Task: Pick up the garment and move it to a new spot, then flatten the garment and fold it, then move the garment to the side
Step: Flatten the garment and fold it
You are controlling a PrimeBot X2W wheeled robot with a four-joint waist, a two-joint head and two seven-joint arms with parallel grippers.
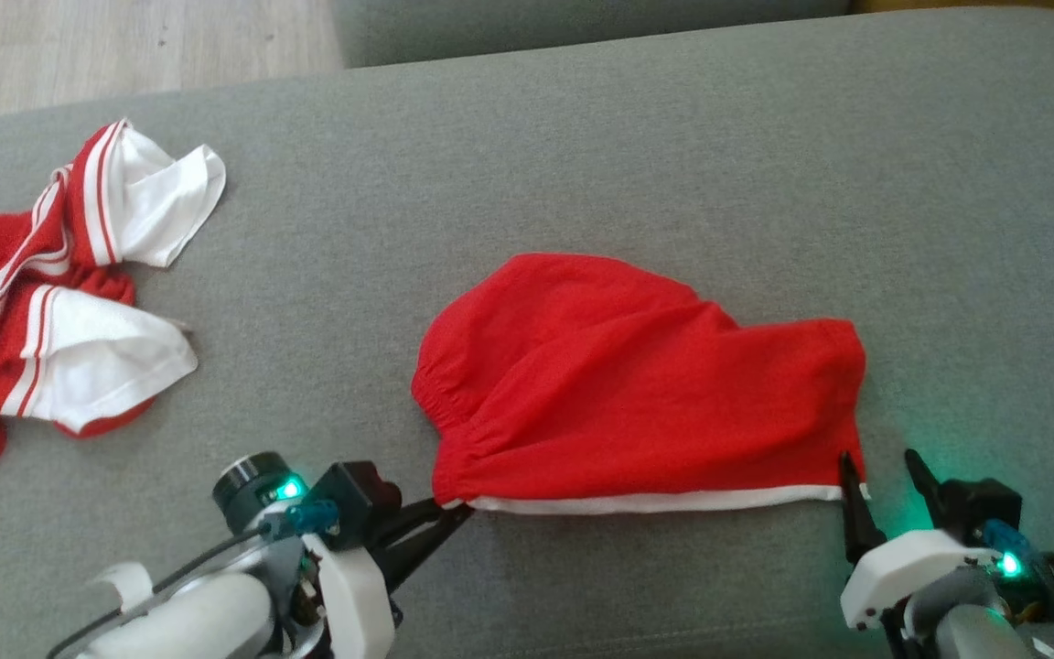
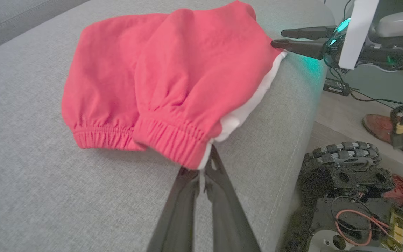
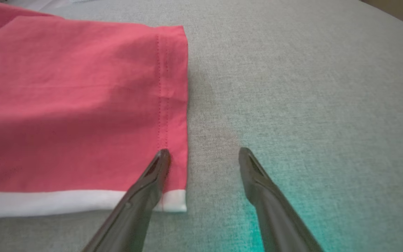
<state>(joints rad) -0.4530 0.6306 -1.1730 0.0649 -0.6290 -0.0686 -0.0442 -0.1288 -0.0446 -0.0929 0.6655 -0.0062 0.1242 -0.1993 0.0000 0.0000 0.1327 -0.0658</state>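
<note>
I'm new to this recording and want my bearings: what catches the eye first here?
The red shorts lie folded in the middle of the grey cushion, white stripe along the near edge. The left gripper is shut on their waistband corner, while the right gripper stands open at the hem corner. A crumpled red-and-white garment sits at the far left.

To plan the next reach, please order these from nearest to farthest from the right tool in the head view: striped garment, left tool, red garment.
1. Red garment: its hem corner lies at the right tool, just to its left.
2. Left tool: at the waistband corner.
3. Striped garment: far left, upper part of the view.
</note>
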